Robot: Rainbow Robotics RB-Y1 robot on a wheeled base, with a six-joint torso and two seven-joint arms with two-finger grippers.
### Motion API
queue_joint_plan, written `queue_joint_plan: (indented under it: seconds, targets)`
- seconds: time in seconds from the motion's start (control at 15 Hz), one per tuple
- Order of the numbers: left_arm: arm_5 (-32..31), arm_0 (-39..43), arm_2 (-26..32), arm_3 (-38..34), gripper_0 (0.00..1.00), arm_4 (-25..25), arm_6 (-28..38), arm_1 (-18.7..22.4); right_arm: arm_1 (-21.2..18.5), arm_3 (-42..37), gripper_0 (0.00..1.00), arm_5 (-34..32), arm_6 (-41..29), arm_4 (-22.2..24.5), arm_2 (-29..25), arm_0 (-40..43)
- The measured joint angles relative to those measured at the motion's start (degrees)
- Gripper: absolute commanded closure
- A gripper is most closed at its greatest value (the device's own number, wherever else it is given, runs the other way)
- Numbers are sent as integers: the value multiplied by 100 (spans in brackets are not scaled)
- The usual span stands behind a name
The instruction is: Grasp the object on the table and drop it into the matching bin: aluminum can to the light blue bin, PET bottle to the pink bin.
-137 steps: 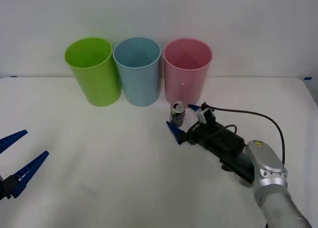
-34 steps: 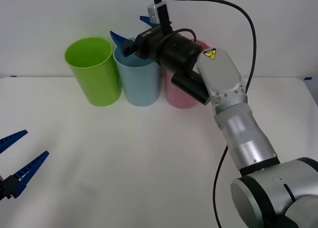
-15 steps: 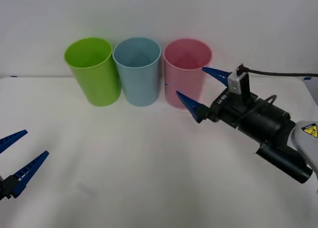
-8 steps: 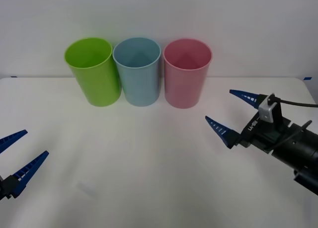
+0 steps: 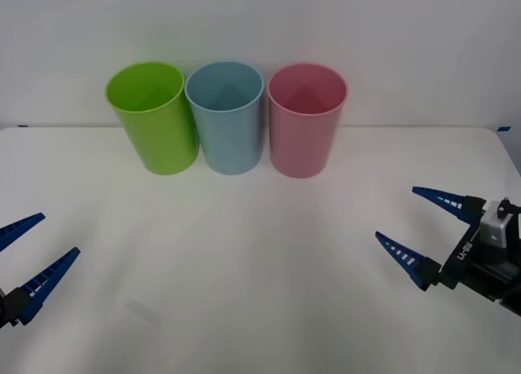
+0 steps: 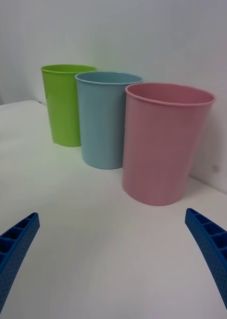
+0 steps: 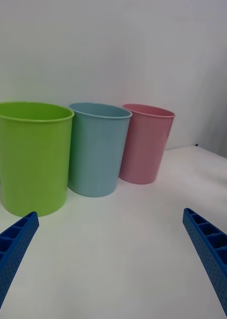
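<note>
Three tall cup-shaped bins are standing in a row at the far side of the table [image 5: 244,260]: the light blue bin [image 5: 225,117] in the middle, the pink bin [image 5: 307,120] just to its right and a lime green bin [image 5: 152,117] just to its left, the neighbours nearly touching. Whether the can is lying inside the light blue bin cannot be told, since the front view is looking at an interior in shadow.

The right wrist view is showing the bins from just above rim height, the pink one nearest, with its rim hiding the inside. The left wrist view is showing the green one nearest.

The right gripper [image 5: 429,231] is hovering near the table's right edge, well apart from the pink bin, fingers spread wide and holding nothing. Half a second earlier it was closer to the pink bin; it has been pulling back. The left gripper [image 5: 31,256] is staying parked at the left edge, fingers apart, unchanged.
</note>
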Motion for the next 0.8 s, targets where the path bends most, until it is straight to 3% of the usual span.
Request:
queue_joint_plan:
  seconds: [0.2,0.8]
  targets:
    - [0,0,0,0,0,0,0,0,144,0,0,-336,32,-48,-308,333]
    - [0,0,0,0,0,0,0,0,204,2,0,-618,361,-410,-536,1009]
